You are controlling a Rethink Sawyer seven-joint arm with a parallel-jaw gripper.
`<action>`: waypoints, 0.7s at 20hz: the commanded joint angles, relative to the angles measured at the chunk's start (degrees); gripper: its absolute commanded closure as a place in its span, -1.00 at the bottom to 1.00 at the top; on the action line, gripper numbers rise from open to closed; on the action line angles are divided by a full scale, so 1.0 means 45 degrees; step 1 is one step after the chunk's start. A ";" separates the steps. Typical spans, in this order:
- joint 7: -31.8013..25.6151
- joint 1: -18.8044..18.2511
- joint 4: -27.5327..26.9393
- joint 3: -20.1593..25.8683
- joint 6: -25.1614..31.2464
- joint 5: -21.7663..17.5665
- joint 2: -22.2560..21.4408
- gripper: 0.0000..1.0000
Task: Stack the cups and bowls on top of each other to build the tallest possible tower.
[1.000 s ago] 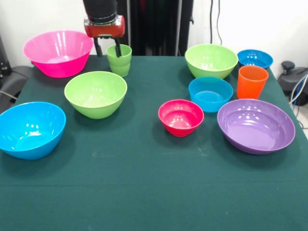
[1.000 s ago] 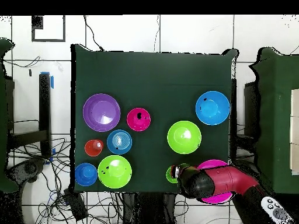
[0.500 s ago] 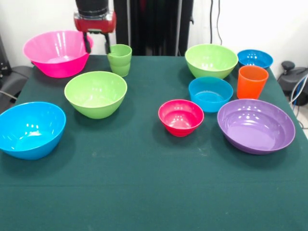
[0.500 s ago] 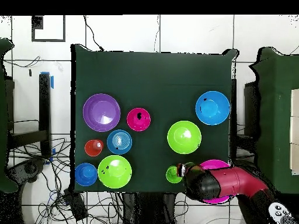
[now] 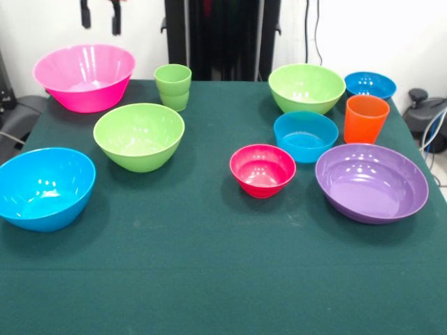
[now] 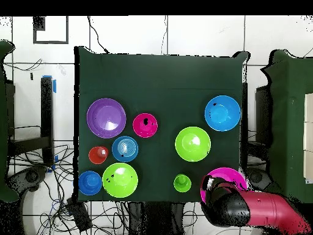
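Red rounded arm (image 6: 278,212) casing, glossy black cylindrical wrist section, small white marks on the black part, two slim black fingertips (image 5: 85,14)

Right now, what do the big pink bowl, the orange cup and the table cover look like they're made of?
Big pink bowl: likely glossy plastic; bright glints on its inner wall.
Orange cup: smooth, probably plastic too; even colour, thin rim.
Table cover: looks like matte dark green cloth; no reflections, faint specks.
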 commanded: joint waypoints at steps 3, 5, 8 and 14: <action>-0.1665 0.0614 0.1128 0.0219 0.1518 0.0130 -0.1182 -1.00; -0.0680 0.0980 0.0765 -0.0156 0.1133 -0.0571 -0.0565 -1.00; 0.0049 0.1243 0.0342 -0.0556 0.0627 -0.1109 0.0276 -1.00; 0.1110 0.2051 -0.0047 -0.1315 0.0152 -0.1562 0.0969 -1.00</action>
